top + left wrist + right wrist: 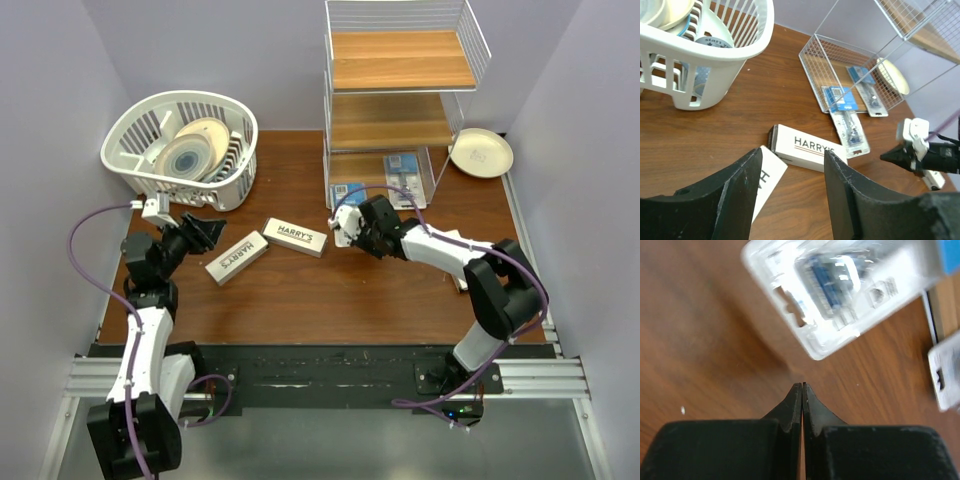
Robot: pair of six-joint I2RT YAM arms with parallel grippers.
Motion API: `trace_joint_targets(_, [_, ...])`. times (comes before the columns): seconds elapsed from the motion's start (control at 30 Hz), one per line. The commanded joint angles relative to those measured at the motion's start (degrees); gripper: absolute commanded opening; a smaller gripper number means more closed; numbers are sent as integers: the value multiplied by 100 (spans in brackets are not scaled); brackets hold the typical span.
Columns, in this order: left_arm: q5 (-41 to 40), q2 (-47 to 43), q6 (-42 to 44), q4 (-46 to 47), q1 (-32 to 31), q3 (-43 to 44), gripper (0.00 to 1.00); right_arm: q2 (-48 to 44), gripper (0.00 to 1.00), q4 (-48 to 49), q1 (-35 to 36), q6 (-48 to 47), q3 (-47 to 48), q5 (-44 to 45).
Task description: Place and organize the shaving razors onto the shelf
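Observation:
Two white "HARRY'S" boxes lie mid-table, one [295, 237] beside the other [237, 257]; both also show in the left wrist view [807, 148] [765, 175]. A third white box [934, 180] is mostly hidden under my right arm. One blister pack [348, 193] sticks out of the front of the shelf's [400, 60] bottom tier, the other [403, 176] lies on that tier. My left gripper [208, 232] [792, 160] is open and empty, left of the boxes. My right gripper [342, 228] [802, 386] is shut and empty, just short of the protruding pack [840, 295].
A white slatted basket [215, 190] holding round plates stands at the back left. A cream plate [481, 152] lies right of the shelf. The shelf's wire sides [815, 60] enclose the bottom tier. Purple walls close in on both sides.

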Motion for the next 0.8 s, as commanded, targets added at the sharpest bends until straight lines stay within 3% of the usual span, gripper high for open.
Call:
trace_joint_targets(0.0, [-229, -170, 354, -30, 54, -177, 58, -169, 0, 308, -34, -2219, -90, -923])
trace_joint_targets(0.47, [-247, -65, 573, -83, 98, -327, 57, 868, 0, 862, -25, -2299, 525, -976])
trace_joint_targets(0.77, [-282, 146, 609, 119, 124, -362, 57, 1246, 0, 1372, -87, -3019, 745, -651])
